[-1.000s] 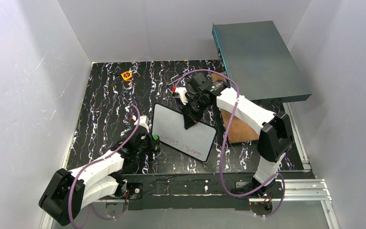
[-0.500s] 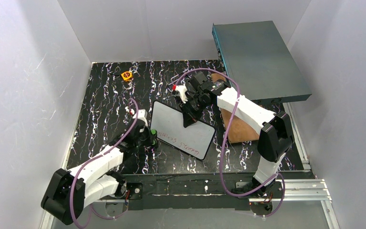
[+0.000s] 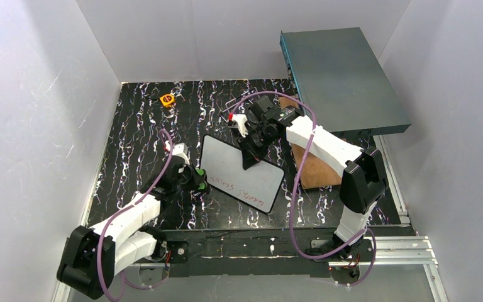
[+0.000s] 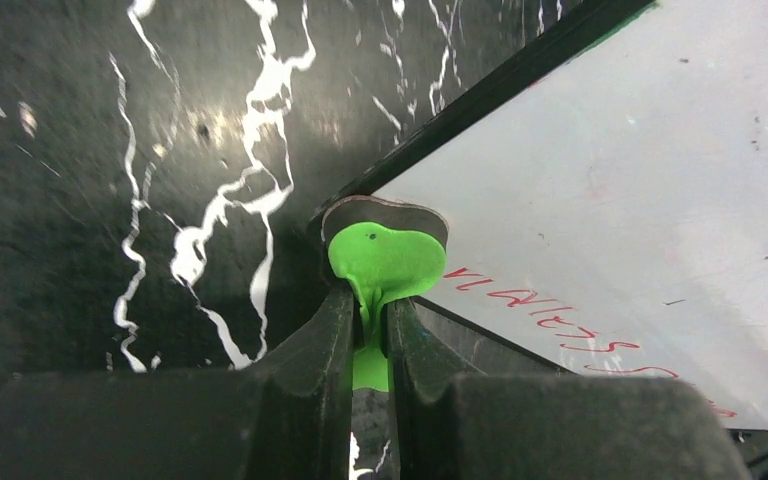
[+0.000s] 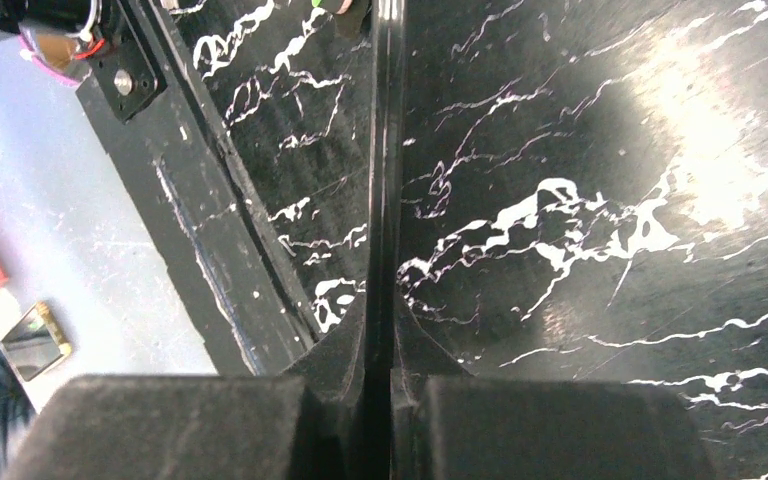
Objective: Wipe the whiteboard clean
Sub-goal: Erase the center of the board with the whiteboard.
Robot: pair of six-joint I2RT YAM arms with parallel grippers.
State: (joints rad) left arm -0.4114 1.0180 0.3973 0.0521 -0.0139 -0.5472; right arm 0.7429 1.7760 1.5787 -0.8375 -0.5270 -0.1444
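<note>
The whiteboard [image 3: 242,173] stands tilted at the middle of the table, with red writing [image 3: 239,190] along its lower edge. My right gripper [image 3: 251,155] is shut on its upper edge; in the right wrist view the board's thin black frame [image 5: 388,150] runs edge-on out of the right gripper [image 5: 380,340]. My left gripper [image 3: 192,181] is shut on a green eraser [image 4: 385,262] with a grey pad. The eraser sits at the board's left corner [image 4: 400,185], close to the red writing [image 4: 560,320]. Whether the pad touches the frame I cannot tell.
A large grey-teal metal box [image 3: 343,75] fills the back right. A brown wooden board [image 3: 317,167] lies under the right arm, beside the whiteboard. A small orange tape measure [image 3: 167,99] lies at the back left. White walls close in the table.
The left arm has stretched farther from its base, carrying the eraser up along the whiteboard's left side. The right arm and board have barely moved.
</note>
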